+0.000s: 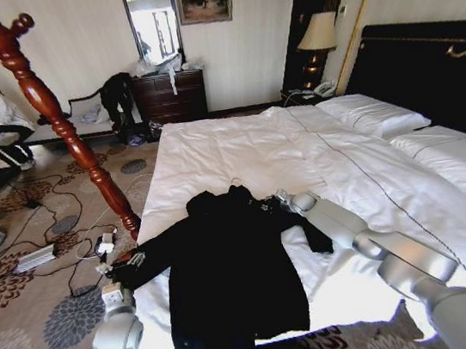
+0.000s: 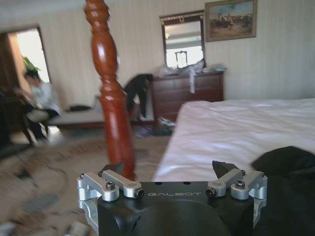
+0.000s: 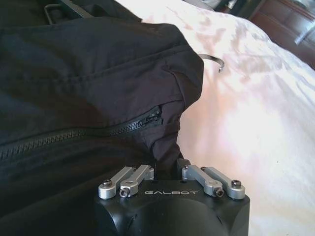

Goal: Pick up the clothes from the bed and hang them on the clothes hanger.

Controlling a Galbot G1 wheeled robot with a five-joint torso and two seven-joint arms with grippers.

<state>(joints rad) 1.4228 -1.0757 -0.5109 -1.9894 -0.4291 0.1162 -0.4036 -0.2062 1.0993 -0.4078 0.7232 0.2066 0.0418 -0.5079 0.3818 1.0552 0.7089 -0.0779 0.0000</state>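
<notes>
Covering white bed (image 1: 239,152): black coat (image 1: 230,279)

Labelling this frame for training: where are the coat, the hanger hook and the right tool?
coat (image 1: 229,270), head view, middle of its body.
hanger hook (image 3: 215,60), right wrist view, curved metal end.
right tool (image 3: 168,167), right wrist view, between its fingertips at the coat's edge.

The coat (image 1: 229,270) lay spread on the near left part of the bed (image 1: 239,152), its hem over the foot edge. The hanger's hook (image 1: 236,181) showed at its collar. The left gripper (image 1: 123,272) sat at the left sleeve end, the right gripper (image 1: 276,201) at the right shoulder. A wooden post (image 1: 60,120) stood left of the bed
</notes>
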